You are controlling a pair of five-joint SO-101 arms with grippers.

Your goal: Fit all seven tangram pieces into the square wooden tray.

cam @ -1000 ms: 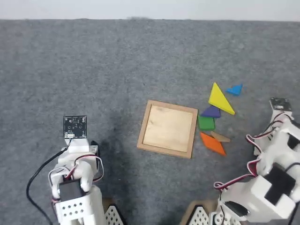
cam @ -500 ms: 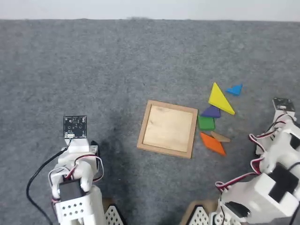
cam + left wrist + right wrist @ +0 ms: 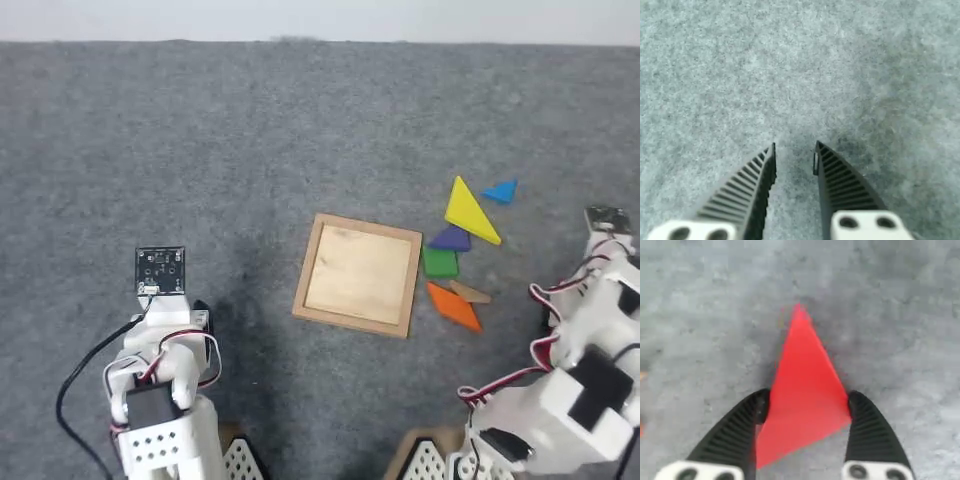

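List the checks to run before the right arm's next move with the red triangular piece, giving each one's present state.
1. Square wooden tray bare inside, ready to take a piece: ok.
2. Red triangular piece sits between the right gripper fingers, both touching its edges: ok.
3. Red piece lifted off the grey carpet: cannot tell.
4. Left gripper open over bare carpet, away from the tray: ok.
5. Green square piece and orange piece lie between the right arm and the tray, so the carry must pass above them: not ok for a low slide.
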